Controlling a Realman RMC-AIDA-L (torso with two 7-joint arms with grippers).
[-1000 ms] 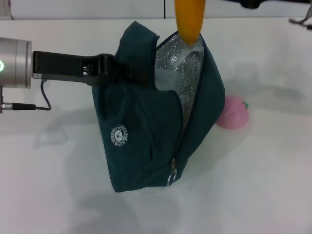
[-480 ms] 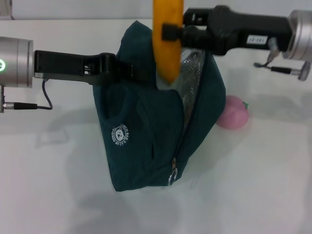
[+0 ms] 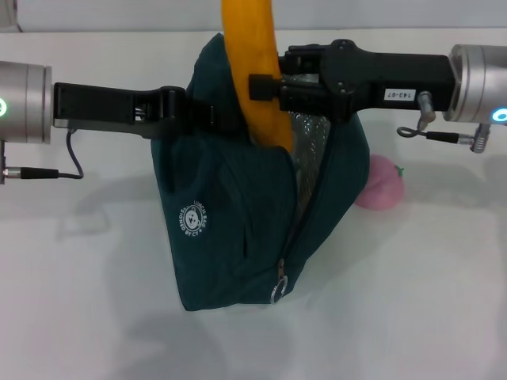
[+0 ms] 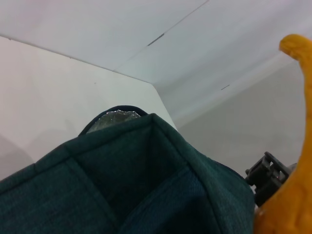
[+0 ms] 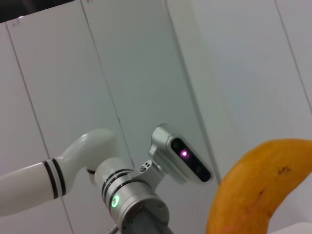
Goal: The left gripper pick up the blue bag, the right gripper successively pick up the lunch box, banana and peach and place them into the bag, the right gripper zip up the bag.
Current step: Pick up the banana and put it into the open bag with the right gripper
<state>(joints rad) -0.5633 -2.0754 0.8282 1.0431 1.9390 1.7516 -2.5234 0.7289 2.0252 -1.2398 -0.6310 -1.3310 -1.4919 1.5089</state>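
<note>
You can see a dark teal blue bag [image 3: 238, 229] with shiny silver inside and a round white logo [image 3: 193, 219]. The banana [image 3: 252, 75] is yellow-orange. The peach [image 3: 380, 184] is pink. Both claws look black.

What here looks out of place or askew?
Nothing looks damaged or spilled. The blue bag hangs tilted from the left gripper, its foil-lined mouth open. The right gripper holds the banana upright over that mouth. The peach lies on the table beside the bag.

Head downward – wrists close, banana [image 3: 252, 87] shared
</note>
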